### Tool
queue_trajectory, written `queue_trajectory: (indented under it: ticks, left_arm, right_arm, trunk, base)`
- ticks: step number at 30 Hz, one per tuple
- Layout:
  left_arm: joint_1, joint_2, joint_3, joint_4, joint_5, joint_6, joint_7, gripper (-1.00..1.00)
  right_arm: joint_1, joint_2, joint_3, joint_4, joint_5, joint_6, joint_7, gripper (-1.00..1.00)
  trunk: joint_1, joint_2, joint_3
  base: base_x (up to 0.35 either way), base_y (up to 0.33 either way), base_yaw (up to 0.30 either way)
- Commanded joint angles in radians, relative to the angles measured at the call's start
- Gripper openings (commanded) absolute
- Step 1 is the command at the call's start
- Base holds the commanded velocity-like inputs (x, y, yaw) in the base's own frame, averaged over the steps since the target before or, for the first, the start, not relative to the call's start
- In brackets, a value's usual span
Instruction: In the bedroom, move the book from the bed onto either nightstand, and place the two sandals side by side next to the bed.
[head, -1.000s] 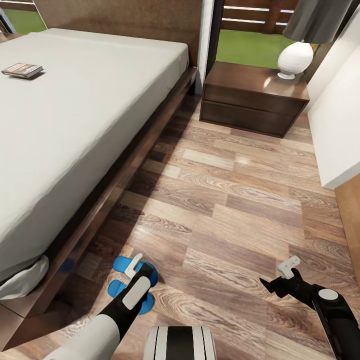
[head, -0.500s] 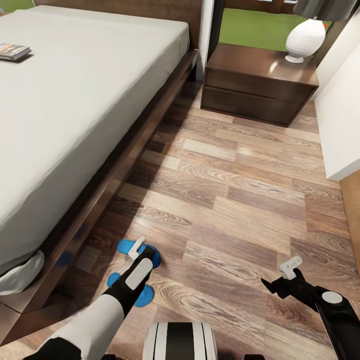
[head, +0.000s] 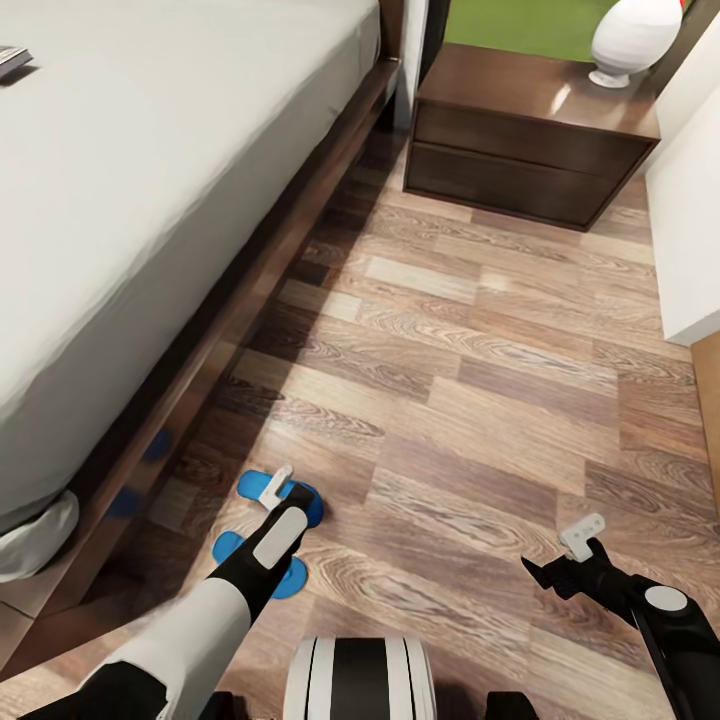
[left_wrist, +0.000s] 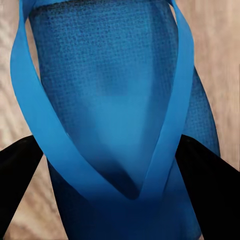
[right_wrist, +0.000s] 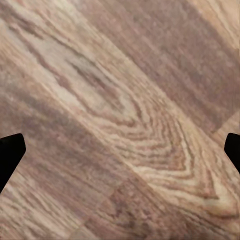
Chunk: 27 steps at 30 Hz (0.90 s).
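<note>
A broad stretch of bare wood-plank floor lies open between the dark brown bed frame and the white wall — passage runs unobstructed there. The two-drawer dark wooden nightstand closes the far end, and two bright blue flip-flop sandals lie near the frame.

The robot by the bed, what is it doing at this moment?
The left gripper is down over the two blue sandals on the wood floor beside the bed; its jaws are closed on one sandal. The right gripper hangs open over bare floor. The book lies on the mattress.
</note>
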Motion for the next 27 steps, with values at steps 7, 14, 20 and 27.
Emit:
queue_trajectory:
  ticks: [7,14,20,27]
  left_arm:
    - [-0.001,0.000,-0.009,-0.001,0.009,-0.011,0.005,-1.00]
    - [-0.001,-0.002,-0.016,-0.005,-0.003,-0.054,0.033,-1.00]
    - [0.003,-0.003,-0.070,-0.012,-0.023,-0.109,0.052,-1.00]
    - [0.004,-0.001,-0.083,-0.008,-0.016,-0.115,0.051,-1.00]
  right_arm:
    - [0.000,0.001,-0.002,-0.004,0.007,0.003,0.008,1.00]
    - [0.001,0.007,-0.001,-0.006,0.007,0.003,0.008,1.00]
    - [0.016,0.010,-0.001,-0.011,0.007,0.002,0.007,1.00]
    - [0.018,0.010,-0.001,-0.014,0.007,0.001,0.007,1.00]
  trunk:
    - [0.003,-0.002,-0.028]
    - [0.006,-0.004,-0.055]
    - [0.007,-0.004,-0.063]
    - [0.007,-0.004,-0.063]
  base:
    - [0.000,0.000,0.000]
    - [0.000,0.000,0.000]
    - [0.000,0.000,0.000]
    - [0.000,0.000,0.000]
